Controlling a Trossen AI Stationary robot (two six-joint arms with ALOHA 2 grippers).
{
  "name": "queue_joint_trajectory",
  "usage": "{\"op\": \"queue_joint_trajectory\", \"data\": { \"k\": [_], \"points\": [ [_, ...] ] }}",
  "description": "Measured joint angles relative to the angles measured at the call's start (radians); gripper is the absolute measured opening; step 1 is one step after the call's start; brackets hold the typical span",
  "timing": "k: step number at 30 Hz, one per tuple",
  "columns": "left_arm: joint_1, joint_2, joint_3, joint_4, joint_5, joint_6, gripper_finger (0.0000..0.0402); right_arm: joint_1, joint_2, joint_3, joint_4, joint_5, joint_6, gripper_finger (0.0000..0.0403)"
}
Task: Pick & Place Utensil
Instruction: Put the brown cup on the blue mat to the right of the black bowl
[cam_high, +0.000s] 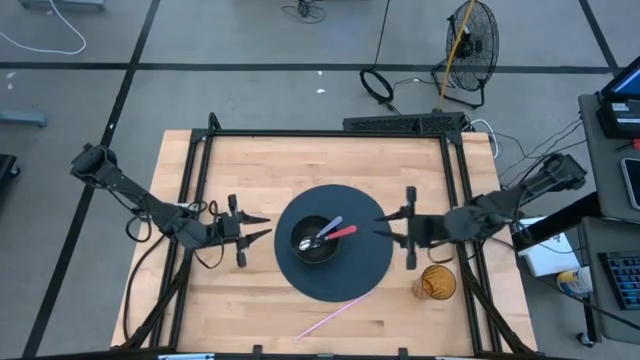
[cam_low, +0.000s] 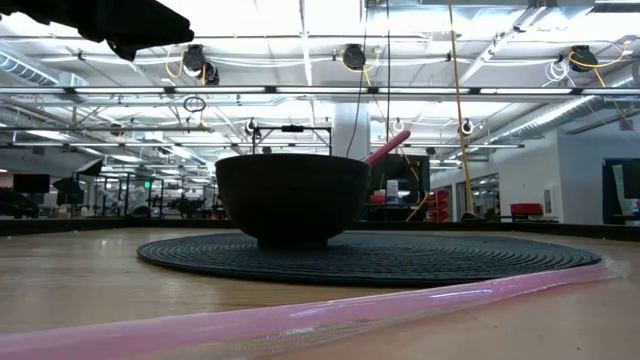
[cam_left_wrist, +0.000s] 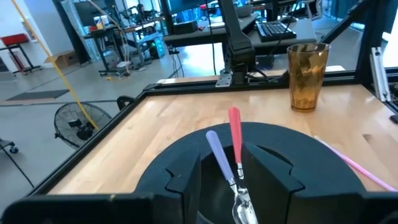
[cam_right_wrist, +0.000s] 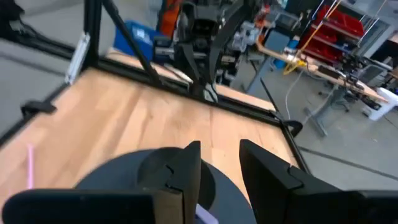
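Two spoons (cam_high: 330, 234) — one pink-handled, one lilac — are seen in the black bowl (cam_high: 314, 241), between the left tool (cam_high: 262, 226) and right tool (cam_high: 381, 223); both are open and empty.

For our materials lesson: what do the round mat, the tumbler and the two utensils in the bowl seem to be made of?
Mat: dark, matte, probably woven or coiled fibre, shown by its concentric ridges. Tumbler: amber and see-through, likely plastic, possibly glass. Utensils: shiny metal heads with opaque red handle and lavender handle, probably plastic. Bowl: dark, material unclear.
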Motion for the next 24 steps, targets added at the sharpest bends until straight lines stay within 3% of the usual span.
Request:
{"op": "queue_joint_trajectory", "data": {
  "k": [9, 13, 19, 24],
  "points": [
    [0.036, 0.000, 0.000, -0.001, 0.009, -0.004, 0.0122, 0.057, -0.158, -0.202, 0.056, 0.002, 0.139, 0.0096],
    [0.041, 0.000, 0.000, -0.003, 0.009, -0.004, 0.0122, 0.104, -0.187, -0.208, -0.086, -0.006, 0.273, 0.0093],
    [0.041, 0.000, 0.000, -0.003, 0.011, -0.004, 0.0122, 0.169, -0.199, -0.203, -0.214, -0.124, 0.464, 0.0093],
    [0.055, 0.000, 0.000, -0.003, 0.011, -0.016, 0.0122, 0.209, -0.199, -0.181, -0.320, -0.131, 0.594, 0.0096]
  ]
}}
